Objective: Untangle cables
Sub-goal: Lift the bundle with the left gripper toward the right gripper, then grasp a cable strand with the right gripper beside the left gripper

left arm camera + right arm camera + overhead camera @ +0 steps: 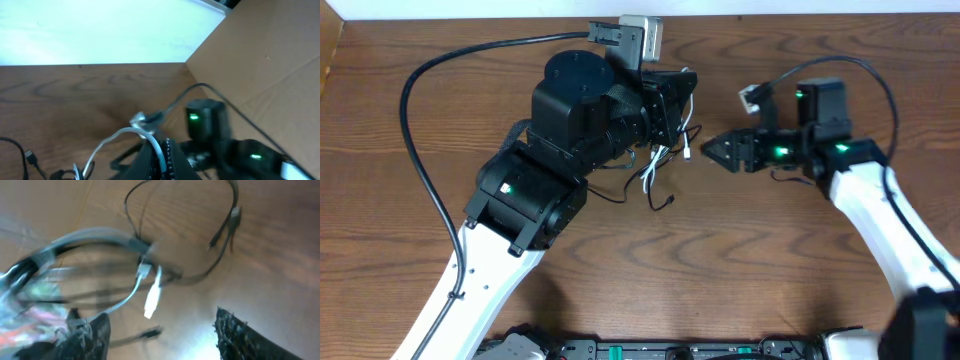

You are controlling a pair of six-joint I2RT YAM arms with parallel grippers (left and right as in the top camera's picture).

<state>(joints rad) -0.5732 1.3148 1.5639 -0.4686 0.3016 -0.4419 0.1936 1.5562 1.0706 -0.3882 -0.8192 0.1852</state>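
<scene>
From above, the left gripper [672,105] holds the cables [658,165] up beside the right gripper [712,150]. Left wrist view: jaws clamped, seemingly on the white cable [125,131]. Right wrist view, blurred: jaws gaping, white plug [151,300] just ahead. Snatching the black cable [233,216] too would tighten the knot.

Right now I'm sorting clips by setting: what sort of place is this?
Probably a robotics lab bench: a left robot arm and right robot arm at a wood-grain table, tangled cables, a cardboard panel walling one side.
</scene>
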